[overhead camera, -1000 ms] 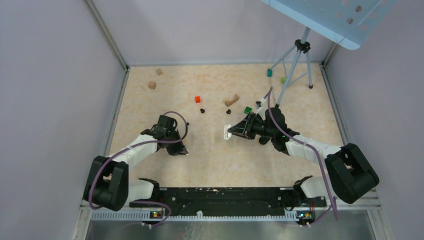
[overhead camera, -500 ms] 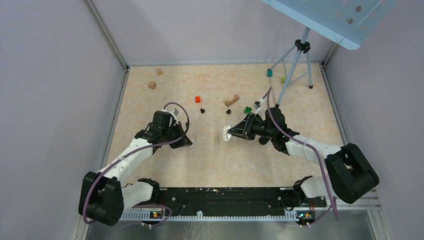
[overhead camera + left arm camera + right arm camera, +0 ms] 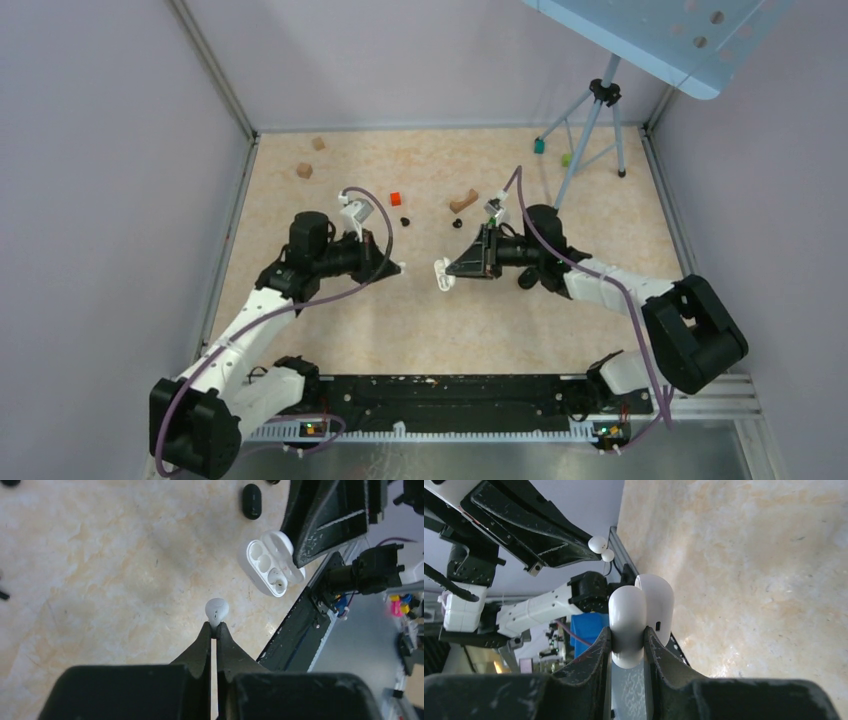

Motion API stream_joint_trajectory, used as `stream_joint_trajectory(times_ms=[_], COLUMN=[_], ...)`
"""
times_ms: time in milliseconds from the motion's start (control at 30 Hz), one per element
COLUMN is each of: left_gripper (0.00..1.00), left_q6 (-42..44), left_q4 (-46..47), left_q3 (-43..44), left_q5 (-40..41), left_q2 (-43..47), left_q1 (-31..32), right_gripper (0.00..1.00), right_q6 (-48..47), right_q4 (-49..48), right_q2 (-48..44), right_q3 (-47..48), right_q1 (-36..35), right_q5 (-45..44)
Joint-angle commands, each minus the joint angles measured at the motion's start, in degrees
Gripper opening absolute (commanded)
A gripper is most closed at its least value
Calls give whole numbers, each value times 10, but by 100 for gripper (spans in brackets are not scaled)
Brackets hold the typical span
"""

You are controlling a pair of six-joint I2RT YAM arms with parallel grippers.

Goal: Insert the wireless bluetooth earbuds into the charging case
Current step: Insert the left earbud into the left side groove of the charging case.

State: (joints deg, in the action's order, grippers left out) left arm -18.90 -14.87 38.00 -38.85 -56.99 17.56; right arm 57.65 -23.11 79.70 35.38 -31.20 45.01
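Observation:
My left gripper (image 3: 216,628) is shut on a white earbud (image 3: 217,611), pinching its stem so the round head sticks out past the fingertips. It hangs above the table (image 3: 330,200), just left of the case. The white charging case (image 3: 270,565) is open, sockets facing the earbud, and one socket seems to hold something white. My right gripper (image 3: 628,640) is shut on the case (image 3: 644,610), gripping its rounded shell. In the top view the earbud (image 3: 399,267) and the case (image 3: 441,275) are a short gap apart at mid-table, between the left gripper (image 3: 393,268) and the right gripper (image 3: 455,270).
Two small black pieces (image 3: 404,221) (image 3: 457,224), a red block (image 3: 395,198), a wooden piece (image 3: 463,201) and a green block (image 3: 492,207) lie behind the grippers. Brown cubes (image 3: 304,170) sit at the back left. A tripod (image 3: 590,130) stands at the back right.
The left gripper has closed on the earbud and carried it up and rightward from the table toward the case. The right gripper has shifted the case slightly left.

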Motion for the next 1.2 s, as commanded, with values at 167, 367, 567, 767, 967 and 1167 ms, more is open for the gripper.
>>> stream_joint_trajectory(times_ms=[167,367,567,767,967,1167], left_gripper=[0,0,0,0,0,0], left_q6=[182,378,520,653,701,751], left_q4=[120,180,105,9,-31,-110], left_q3=[22,-5,39,73,77,101], left_q5=[-89,-166,-233,-229,-206,-178], left_q2=[57,85,46,32,47,40], left_q1=[23,39,58,80,106,132], right_gripper=[0,0,0,0,0,0], right_q6=[-46,-26,13,33,44,3], right_q4=[105,97,54,42,56,148], right_q2=[29,25,21,16,19,34], right_q3=[77,66,52,41,47,91], right_q1=[-9,-14,-23,-30,-30,-30], right_q5=[118,145,167,188,195,193])
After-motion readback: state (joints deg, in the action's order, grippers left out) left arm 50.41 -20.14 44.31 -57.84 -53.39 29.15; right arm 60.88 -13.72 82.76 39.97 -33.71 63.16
